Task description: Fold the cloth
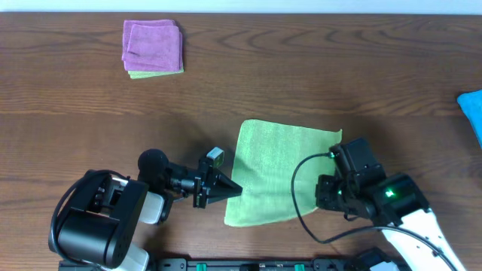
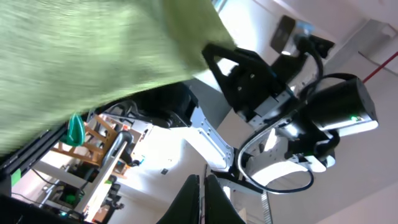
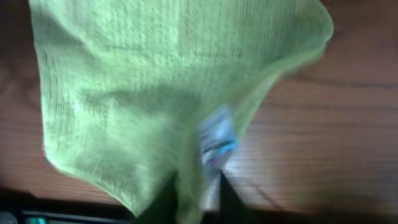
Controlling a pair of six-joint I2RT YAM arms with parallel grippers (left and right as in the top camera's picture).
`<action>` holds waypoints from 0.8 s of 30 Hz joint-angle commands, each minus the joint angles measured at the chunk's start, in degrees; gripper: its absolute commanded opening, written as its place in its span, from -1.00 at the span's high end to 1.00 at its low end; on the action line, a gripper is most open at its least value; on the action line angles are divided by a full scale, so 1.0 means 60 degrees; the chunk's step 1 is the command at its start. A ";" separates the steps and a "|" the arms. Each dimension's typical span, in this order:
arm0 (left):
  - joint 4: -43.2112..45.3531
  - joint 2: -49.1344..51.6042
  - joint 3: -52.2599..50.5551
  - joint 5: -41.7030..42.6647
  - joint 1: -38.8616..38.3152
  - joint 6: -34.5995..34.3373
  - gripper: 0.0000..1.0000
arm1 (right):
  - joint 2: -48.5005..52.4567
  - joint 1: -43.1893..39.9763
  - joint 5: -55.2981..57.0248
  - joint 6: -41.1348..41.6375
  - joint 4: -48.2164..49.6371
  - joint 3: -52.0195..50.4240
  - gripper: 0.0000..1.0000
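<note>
A light green cloth [image 1: 275, 169] lies spread on the wooden table at centre. My left gripper [image 1: 235, 190] is at the cloth's left edge, turned on its side. In the left wrist view its fingers [image 2: 203, 190] are shut with nothing seen between them, and the green cloth [image 2: 93, 56] fills the upper left. My right gripper [image 1: 325, 202] is at the cloth's near right corner, mostly hidden under its wrist. In the right wrist view its fingers [image 3: 200, 196] are opening around a lifted fold of the cloth [image 3: 155, 93], next to the cloth's white-and-blue label [image 3: 216, 142].
A folded purple cloth [image 1: 153, 44] sits on a folded green one at the back left. A blue cloth [image 1: 473, 109] shows at the right edge. The table's front edge [image 1: 248, 256] runs along the bottom of the overhead view.
</note>
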 commanded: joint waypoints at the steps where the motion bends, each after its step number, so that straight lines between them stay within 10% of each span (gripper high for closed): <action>1: 0.0095 -0.0091 -0.0178 0.0113 -0.0025 -0.0557 0.88 | -0.0025 0.0160 0.0208 0.0331 0.0171 -0.0175 -0.57; 7: 0.0091 -0.0091 -0.0175 0.0080 -0.0018 -0.0459 0.88 | -0.0029 0.0160 0.0393 0.0328 0.0521 -0.0171 -0.94; 16: -0.2710 -0.0091 0.0393 -0.1217 -0.0495 0.1869 0.87 | 0.0506 0.0106 0.1355 -0.0189 0.3257 -0.0892 0.88; 24: -0.5781 0.0022 0.3053 -0.1730 -0.1581 0.3829 0.81 | 0.3009 -0.0317 0.0922 -0.0834 0.5064 -0.1111 0.97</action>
